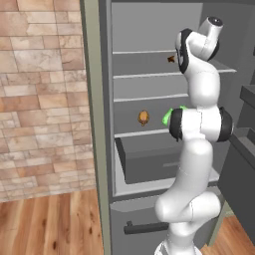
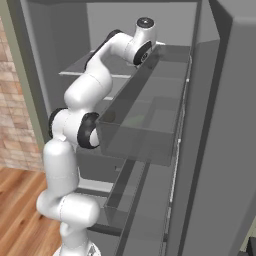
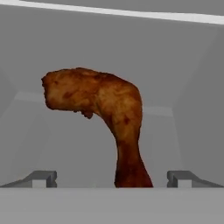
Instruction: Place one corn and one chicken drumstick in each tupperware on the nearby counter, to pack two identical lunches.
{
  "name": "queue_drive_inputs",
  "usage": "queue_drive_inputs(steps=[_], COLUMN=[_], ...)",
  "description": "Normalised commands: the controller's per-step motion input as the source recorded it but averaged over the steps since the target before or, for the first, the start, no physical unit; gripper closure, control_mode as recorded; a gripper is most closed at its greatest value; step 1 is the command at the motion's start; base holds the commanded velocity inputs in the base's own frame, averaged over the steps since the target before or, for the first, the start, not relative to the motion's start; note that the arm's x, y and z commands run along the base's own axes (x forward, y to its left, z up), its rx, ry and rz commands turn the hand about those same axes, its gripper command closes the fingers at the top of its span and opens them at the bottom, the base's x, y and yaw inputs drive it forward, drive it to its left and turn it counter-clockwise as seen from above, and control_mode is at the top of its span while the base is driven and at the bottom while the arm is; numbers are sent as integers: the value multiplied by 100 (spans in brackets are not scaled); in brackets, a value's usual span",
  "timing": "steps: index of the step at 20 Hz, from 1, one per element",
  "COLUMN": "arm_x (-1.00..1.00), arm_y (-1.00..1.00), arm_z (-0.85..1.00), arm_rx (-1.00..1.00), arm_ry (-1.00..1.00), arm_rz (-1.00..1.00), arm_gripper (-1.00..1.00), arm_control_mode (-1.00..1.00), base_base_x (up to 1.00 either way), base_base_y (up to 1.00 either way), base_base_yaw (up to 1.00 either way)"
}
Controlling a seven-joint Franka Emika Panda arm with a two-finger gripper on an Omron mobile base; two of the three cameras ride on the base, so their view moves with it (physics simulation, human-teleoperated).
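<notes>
Open fridge (image 1: 149,99), brick wall (image 1: 40,99), wood floor (image 1: 50,224)

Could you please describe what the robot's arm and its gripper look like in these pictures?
The arm is glossy white, built of rounded, tubular segments joined by dark black rings, with a round dark-centred cap at its top end. No cables or markings show. In the hand view, the gripper has two small grey, blocky finger tips.

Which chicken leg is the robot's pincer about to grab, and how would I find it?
Look in the open fridge, on the top shelf, where the white arm reaches. There lies a brown drumstick, right between the fingers of the open pincer. The other drumstick sits one shelf lower beside the green corn, with no pincer near it.
</notes>
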Motion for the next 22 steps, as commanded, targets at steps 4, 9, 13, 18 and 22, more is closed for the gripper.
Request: queue_drive_inputs(steps=[4,9,13,18,22], arm_x=[21,41,36,30,24], arm_y=[0,0,-10,-15,-8], arm_z=[4,0,0,0,-4], arm_rx=[0,0,0,0,0], arm_ry=[0,0,0,0,1], arm_rz=[0,0,1,4,6], arm_gripper=[-100,-100,-100,-100,-100], arm_control_mode=[-100,-100,-100,-100,-100], base_base_x=[0,0,0,0,0], base_base_y=[0,0,0,0,0], base_base_yaw=[0,0,0,0,0])
